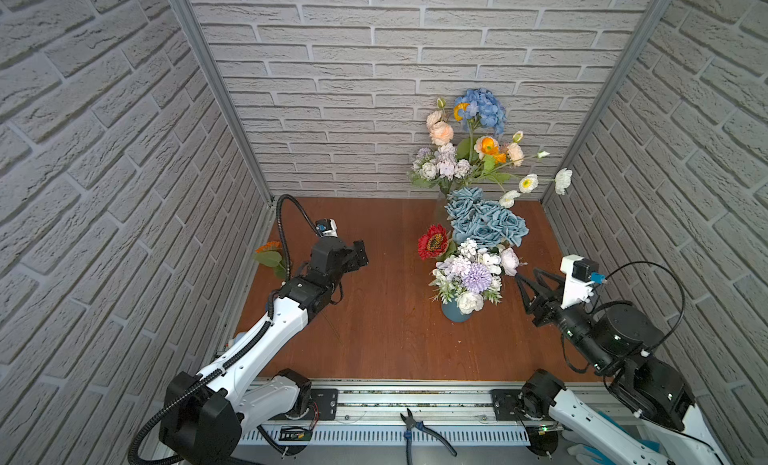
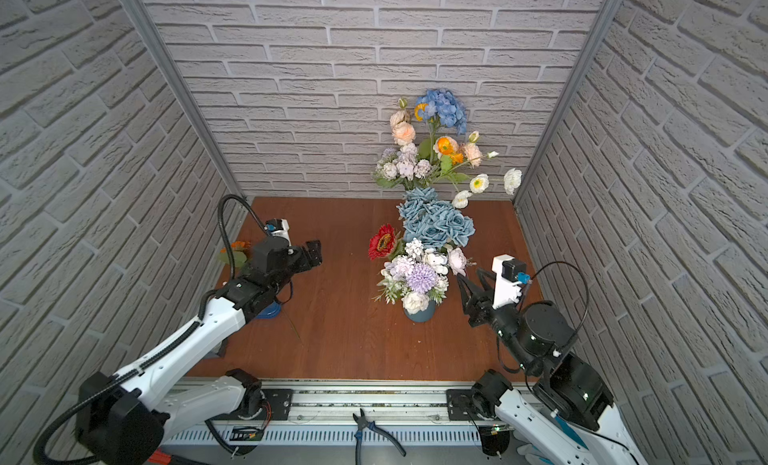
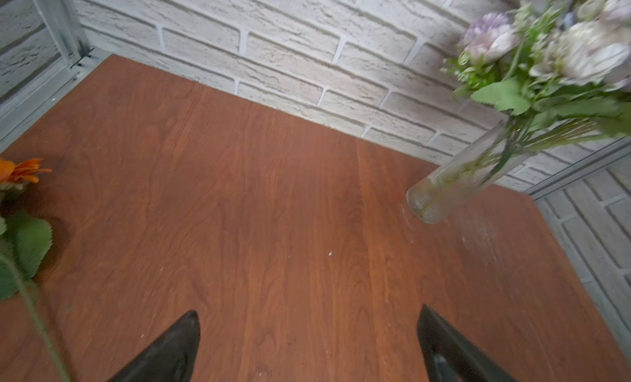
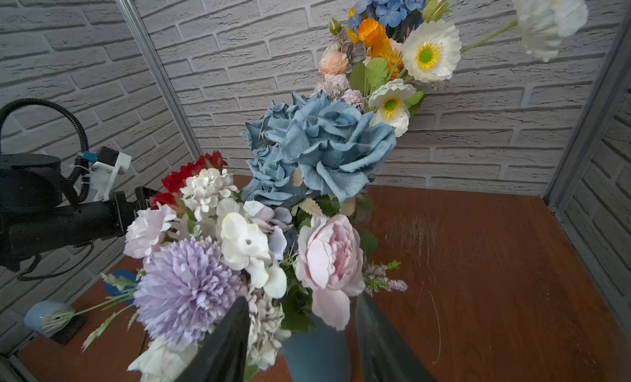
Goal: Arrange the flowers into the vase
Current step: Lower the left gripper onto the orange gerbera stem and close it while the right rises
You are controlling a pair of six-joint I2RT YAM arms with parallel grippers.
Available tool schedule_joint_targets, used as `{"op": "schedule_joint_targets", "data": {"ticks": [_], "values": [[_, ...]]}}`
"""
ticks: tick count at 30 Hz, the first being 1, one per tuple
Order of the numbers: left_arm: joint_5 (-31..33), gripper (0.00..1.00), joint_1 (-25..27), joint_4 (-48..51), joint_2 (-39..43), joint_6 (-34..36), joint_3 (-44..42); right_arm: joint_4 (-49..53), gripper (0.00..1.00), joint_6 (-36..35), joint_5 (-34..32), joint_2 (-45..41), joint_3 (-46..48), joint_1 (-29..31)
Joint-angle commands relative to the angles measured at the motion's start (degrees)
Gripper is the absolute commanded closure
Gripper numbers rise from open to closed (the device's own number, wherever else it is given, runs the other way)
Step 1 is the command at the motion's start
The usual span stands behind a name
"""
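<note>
Toward the near right of the counter [image 1: 382, 342], the right claw [image 1: 527, 274] hung part-spread and empty just beside the blue vase [image 1: 455, 313], which was packed with flowers [image 1: 476, 271]. Farther back on the left, the left claw [image 3: 309, 312] gaped fully wide, holding nothing. One orange daisy [image 1: 269, 247] lay loose by the counter's left edge, just left of that claw. Its stem seemingly ran toward the near edge beneath the left arm, the nearer one. A glass vase [image 3: 454, 182] stood filled at the far edge.
</note>
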State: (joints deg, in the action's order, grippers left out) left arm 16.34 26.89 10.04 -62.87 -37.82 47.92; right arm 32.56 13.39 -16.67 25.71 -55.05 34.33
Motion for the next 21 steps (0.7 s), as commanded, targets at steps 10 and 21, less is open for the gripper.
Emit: {"op": "schedule_joint_targets", "data": {"ticks": [10,21], "values": [[2.47,0.09,-0.98,19.39,5.57,-4.43,-4.55,-23.02,0.48,-10.22,5.91,20.14,-13.07,-0.06],[1.58,0.34,-1.55,23.55,6.98,-15.53,-14.26,-27.04,0.47,-9.92,14.38,34.45,-19.79,-0.1]]}}
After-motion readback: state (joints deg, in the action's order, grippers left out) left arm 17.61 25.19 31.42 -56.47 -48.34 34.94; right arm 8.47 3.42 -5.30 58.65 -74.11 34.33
